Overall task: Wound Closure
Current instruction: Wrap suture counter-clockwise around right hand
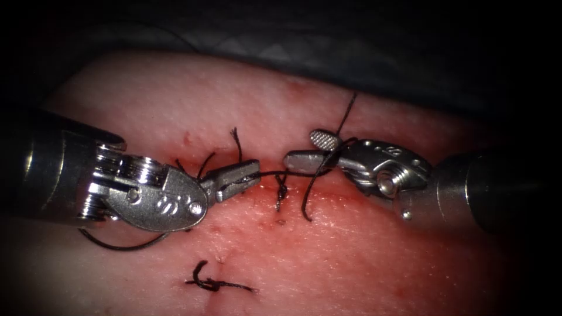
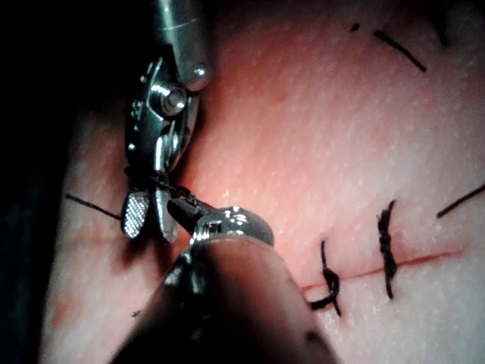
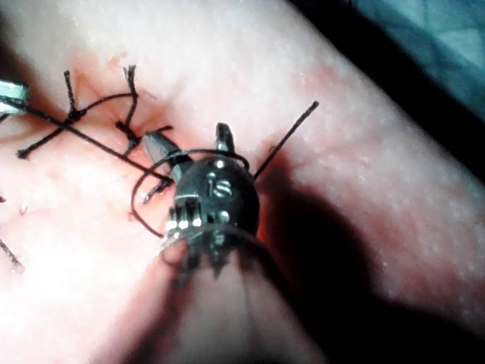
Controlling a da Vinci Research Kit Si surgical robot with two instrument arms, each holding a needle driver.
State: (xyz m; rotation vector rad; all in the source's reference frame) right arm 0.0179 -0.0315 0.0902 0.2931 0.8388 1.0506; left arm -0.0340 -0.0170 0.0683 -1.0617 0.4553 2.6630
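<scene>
Judging the thread (image 1: 275,174) first, we take it for light, limp and slippery stuff that frays if crushed and slides through a loose grip; it is best taken on a free stretch clear of the knots, flat between the jaws. It runs taut across the cut (image 1: 281,175) in the tissue (image 1: 363,257), from one tool to the other, with a loop wound about the right tool (image 1: 304,152). Our left tool (image 1: 249,174), on the cut's left, has its jaws closed on the thread's end. The right tool's jaws stand parted, one raised, the other level, with thread lying over and around them but not pinched. A finished knot (image 1: 212,284) lies nearer us, another (image 1: 281,190) sits below the taut strand. We see a dark curve (image 1: 120,244) under the left tool; whether it is needle or thread we cannot tell.
</scene>
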